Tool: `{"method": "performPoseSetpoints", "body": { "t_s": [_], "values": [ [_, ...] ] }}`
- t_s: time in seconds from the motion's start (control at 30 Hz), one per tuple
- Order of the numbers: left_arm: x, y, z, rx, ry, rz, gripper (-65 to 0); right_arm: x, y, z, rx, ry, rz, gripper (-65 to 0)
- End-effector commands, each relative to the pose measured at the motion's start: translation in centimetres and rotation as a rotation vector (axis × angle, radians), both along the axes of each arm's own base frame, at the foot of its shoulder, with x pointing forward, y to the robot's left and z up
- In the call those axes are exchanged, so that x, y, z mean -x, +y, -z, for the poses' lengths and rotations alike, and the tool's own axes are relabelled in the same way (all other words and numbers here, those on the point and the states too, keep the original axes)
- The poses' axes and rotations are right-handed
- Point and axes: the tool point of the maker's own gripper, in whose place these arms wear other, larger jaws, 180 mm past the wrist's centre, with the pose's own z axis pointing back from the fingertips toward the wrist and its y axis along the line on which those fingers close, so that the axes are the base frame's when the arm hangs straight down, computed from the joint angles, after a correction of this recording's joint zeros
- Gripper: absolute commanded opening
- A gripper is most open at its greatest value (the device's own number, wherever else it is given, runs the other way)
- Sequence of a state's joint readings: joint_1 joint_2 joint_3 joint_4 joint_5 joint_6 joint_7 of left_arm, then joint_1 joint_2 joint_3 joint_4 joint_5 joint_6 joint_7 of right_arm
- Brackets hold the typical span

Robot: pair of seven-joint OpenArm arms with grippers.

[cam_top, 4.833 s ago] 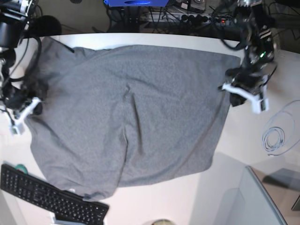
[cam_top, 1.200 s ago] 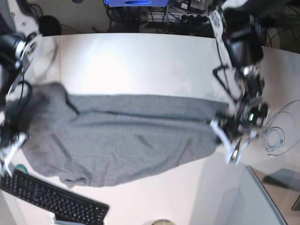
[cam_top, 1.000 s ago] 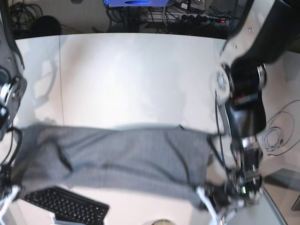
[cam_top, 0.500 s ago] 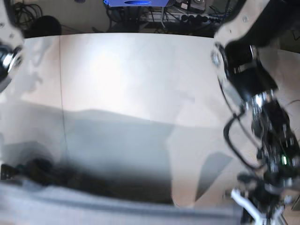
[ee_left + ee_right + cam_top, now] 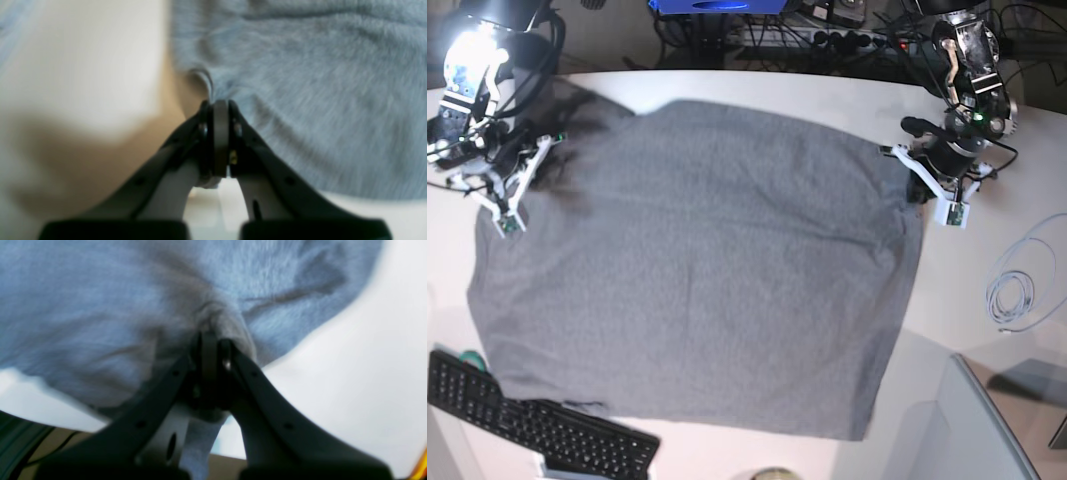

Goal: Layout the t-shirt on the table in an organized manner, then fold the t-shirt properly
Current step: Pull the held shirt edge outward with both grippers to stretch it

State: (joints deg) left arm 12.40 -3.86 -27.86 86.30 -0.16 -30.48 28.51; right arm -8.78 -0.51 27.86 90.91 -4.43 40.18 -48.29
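A grey t-shirt (image 5: 697,270) lay spread across the white counter (image 5: 757,85); the left gripper (image 5: 914,180) and right gripper (image 5: 527,165) each pinched an upper corner of it

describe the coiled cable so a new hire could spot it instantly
Start at the white table, mostly covered by the grey t-shirt. Look off the shirt's edge on the base view's right: the coiled cable lies there, thin, pale and looped.
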Motion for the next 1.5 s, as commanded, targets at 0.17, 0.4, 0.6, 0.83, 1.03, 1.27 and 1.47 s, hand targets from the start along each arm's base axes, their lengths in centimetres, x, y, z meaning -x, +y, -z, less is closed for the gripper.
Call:
{"method": "performPoseSetpoints", "body": {
  "t_s": [0.17, 0.4, 0.6, 0.83, 1.03, 1.27, 1.47],
  "values": [
    [0.8, 0.0, 0.4, 0.024, -0.017, -0.007, -65.0, 1.1, -4.2, 0.1, -0.004, -0.017, 0.163, -64.7],
    [2.0, 0.0, 0.9, 0.023, 0.008, -0.007, -65.0, 2.3, -7.1, -0.2, 0.023, -0.018, 0.244, -64.7],
    [3.0, -0.9, 1.7, 0.045, 0.031, -0.014, -65.0, 1.8, -8.2, 0.6, 0.014, 0.011, 0.252, -64.7],
    [5.1, -2.4, 2.8, 0.083, 0.070, -0.030, -65.0, 2.2, -8.9, 1.2, 0.014, 0.038, 0.256, -64.4],
    [5.7, -1.3, 2.8, 0.070, 0.077, -0.057, -65.0, 2.3, -9.3, 1.0, 0.026, 0.037, 0.255, -64.4],
    [6.9, 0.7, 2.8, 0.049, 0.088, -0.108, -65.0, 3.6, -12.1, 0.4, 0.060, 0.043, 0.317, -64.2],
    [6.4, 0.3, 1.6, 0.033, 0.055, -0.088, -65.0, 5.2, -12.0, 0.9, 0.061, 0.113, 0.332, -62.7]
  ]
}}
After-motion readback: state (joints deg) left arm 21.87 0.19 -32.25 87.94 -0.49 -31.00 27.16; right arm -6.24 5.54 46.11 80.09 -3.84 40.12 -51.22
